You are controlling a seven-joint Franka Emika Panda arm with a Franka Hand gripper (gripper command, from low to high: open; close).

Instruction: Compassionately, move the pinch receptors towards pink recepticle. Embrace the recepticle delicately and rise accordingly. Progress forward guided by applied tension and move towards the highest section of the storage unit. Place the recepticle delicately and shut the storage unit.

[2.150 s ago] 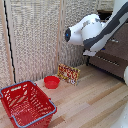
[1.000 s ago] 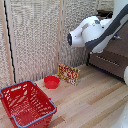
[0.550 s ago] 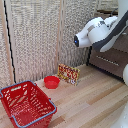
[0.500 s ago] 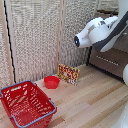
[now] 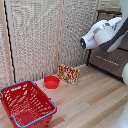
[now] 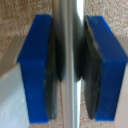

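Observation:
In the wrist view, my gripper [image 6: 70,70] is shut on a silver bar handle [image 6: 70,25]. Its dark blue fingers [image 6: 35,70] press on the handle from both sides. In the exterior view, the bulky white arm [image 5: 102,32] reaches to the exterior view's right, in front of the dark brown storage unit [image 5: 107,62]. The arm's own bulk hides the gripper there, so I cannot tell which drawer the handle belongs to. The pink recepticle is out of view.
A red wire-sided basket [image 5: 27,102] stands on the wooden floor at the exterior view's lower left. A low red bowl [image 5: 51,81] and a small patterned box [image 5: 68,74] sit near the woven screen wall [image 5: 40,35].
The arm has swung toward the exterior view's right, closer to the dresser. The basket, bowl and box have stayed in place.

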